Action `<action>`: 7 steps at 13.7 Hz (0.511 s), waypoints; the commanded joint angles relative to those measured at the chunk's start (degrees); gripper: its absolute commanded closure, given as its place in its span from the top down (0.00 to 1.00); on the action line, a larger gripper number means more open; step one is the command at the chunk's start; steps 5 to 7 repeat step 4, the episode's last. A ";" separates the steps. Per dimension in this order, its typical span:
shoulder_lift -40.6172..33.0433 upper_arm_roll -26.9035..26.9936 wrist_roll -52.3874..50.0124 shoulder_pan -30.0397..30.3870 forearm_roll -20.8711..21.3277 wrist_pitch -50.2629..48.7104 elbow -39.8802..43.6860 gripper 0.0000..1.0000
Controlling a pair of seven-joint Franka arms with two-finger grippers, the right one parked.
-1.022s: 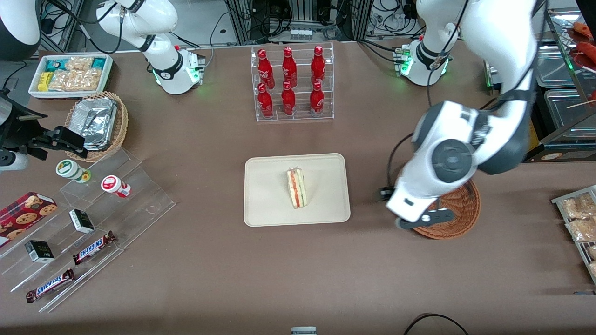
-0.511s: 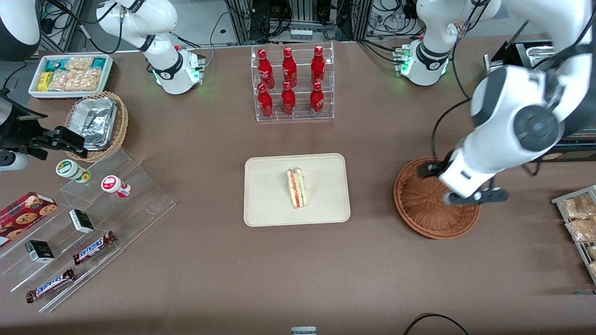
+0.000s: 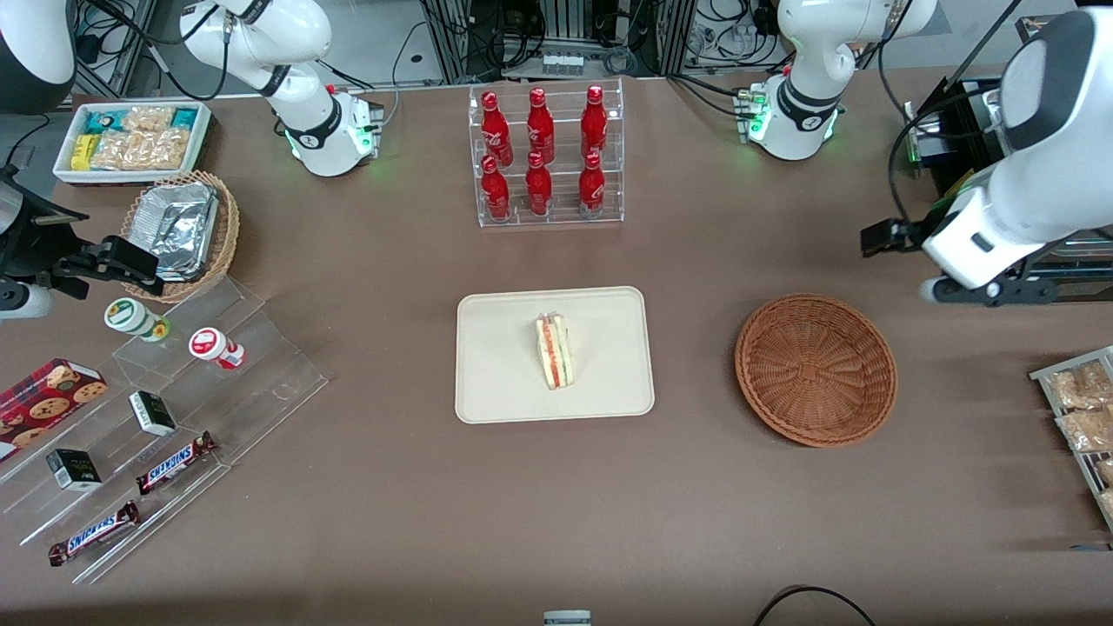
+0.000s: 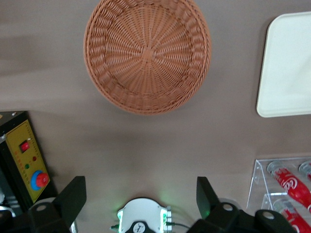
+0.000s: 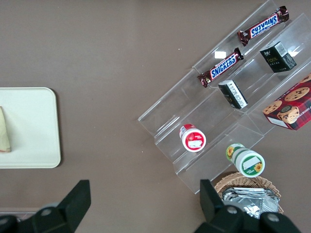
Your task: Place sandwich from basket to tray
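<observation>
On the flat cream rectangular tray [image 3: 504, 391] lies the triangular white-bread sandwich [image 3: 554, 350], filling edge showing. Toward the working arm's end sits the round reddish-brown wicker basket [image 3: 816, 369], nothing in it. Nearer the camera hangs the left gripper [image 4: 141, 196], fingers [image 4: 73, 194] spread wide, holding nothing, tips partly cut off.

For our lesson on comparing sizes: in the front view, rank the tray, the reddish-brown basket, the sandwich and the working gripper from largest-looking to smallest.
1. tray
2. basket
3. gripper, raised nearer the camera, so its rank is unsure; open, empty, above the table's working-arm end
4. sandwich
</observation>
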 commanded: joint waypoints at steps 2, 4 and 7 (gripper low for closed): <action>-3.06 1.57 2.37 0.35 -0.88 -3.21 1.44 1.00; -4.38 1.58 2.37 0.35 -0.44 -2.86 1.09 1.00; -4.38 1.58 2.37 0.35 -0.44 -2.86 1.09 1.00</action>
